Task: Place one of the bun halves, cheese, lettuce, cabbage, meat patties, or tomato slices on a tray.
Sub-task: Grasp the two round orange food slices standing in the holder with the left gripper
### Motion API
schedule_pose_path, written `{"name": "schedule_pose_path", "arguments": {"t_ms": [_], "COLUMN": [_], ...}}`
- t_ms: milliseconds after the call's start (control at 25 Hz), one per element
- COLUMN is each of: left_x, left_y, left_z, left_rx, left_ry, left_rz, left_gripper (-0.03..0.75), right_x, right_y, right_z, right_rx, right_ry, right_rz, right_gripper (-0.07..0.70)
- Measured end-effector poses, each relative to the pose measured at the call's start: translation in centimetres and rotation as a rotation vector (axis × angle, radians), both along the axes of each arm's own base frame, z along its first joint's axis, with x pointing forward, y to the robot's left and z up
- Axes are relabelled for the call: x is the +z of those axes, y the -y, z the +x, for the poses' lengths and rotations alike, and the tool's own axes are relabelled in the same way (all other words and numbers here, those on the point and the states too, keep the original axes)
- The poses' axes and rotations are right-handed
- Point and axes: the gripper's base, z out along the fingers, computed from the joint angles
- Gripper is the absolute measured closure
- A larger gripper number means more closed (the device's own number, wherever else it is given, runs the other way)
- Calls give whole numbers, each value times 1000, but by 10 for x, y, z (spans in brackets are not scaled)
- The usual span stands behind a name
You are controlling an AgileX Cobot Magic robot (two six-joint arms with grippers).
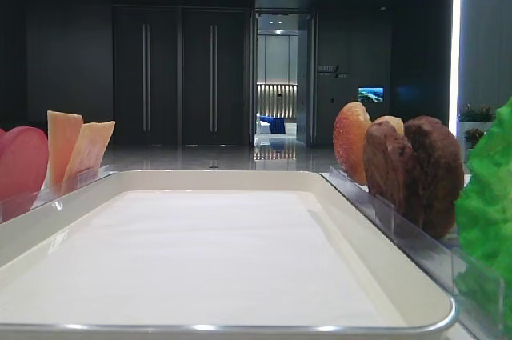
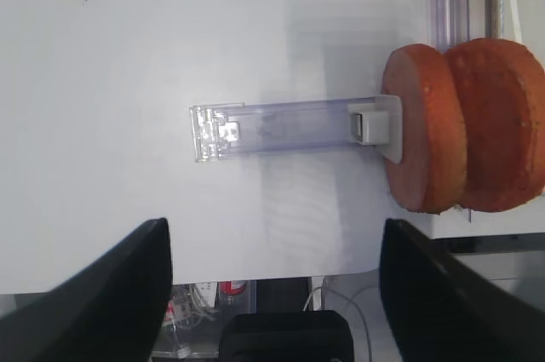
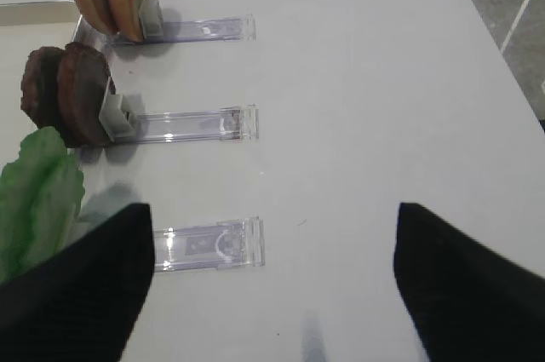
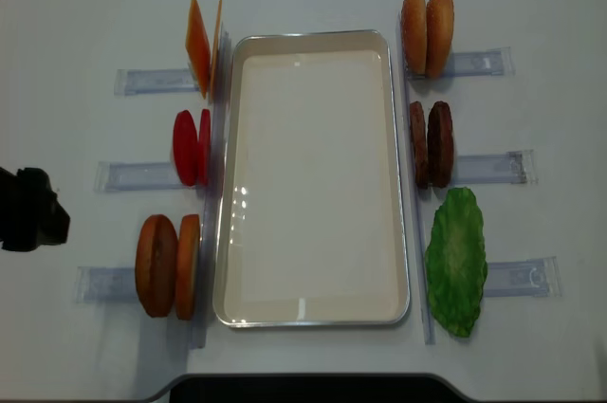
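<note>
The empty white tray (image 4: 313, 306) lies in the middle of the table. On its left stand cheese slices (image 4: 203, 45), tomato slices (image 4: 190, 147) and two bun halves (image 4: 169, 265). On its right stand two more bun halves (image 4: 427, 19), two meat patties (image 4: 432, 142) and a green lettuce leaf (image 4: 457, 261). My left gripper (image 2: 272, 294) is open and empty at the table's left edge, left of the near bun halves (image 2: 464, 136). My right gripper (image 3: 272, 285) is open and empty over bare table, right of the lettuce (image 3: 38, 192). No cabbage shows.
Each food pair stands in a clear plastic rail holder (image 4: 493, 168) pointing away from the tray. The left arm's black body (image 4: 28, 221) sits at the far left. The table edge (image 2: 255, 281) runs just under the left gripper.
</note>
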Motion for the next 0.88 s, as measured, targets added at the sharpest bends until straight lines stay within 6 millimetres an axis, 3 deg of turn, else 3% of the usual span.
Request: {"name": "schedule_pose_path", "arguments": {"t_ms": [240, 600, 880], "left_x": [-12, -13, -13], "left_y": [0, -2, 20], "left_z": [13, 14, 14], "left_rx": [21, 79, 42], "left_ry": [-70, -74, -68], "left_rz": [-1, 8, 1], "left_gripper": [138, 138, 138], "right_x": [0, 0, 0], "right_y": [0, 0, 0], "right_z": [0, 0, 0], "right_rx": [0, 0, 0], "right_ry": [0, 0, 0], "right_rz": [0, 1, 1], "right_gripper": [82, 88, 90]}}
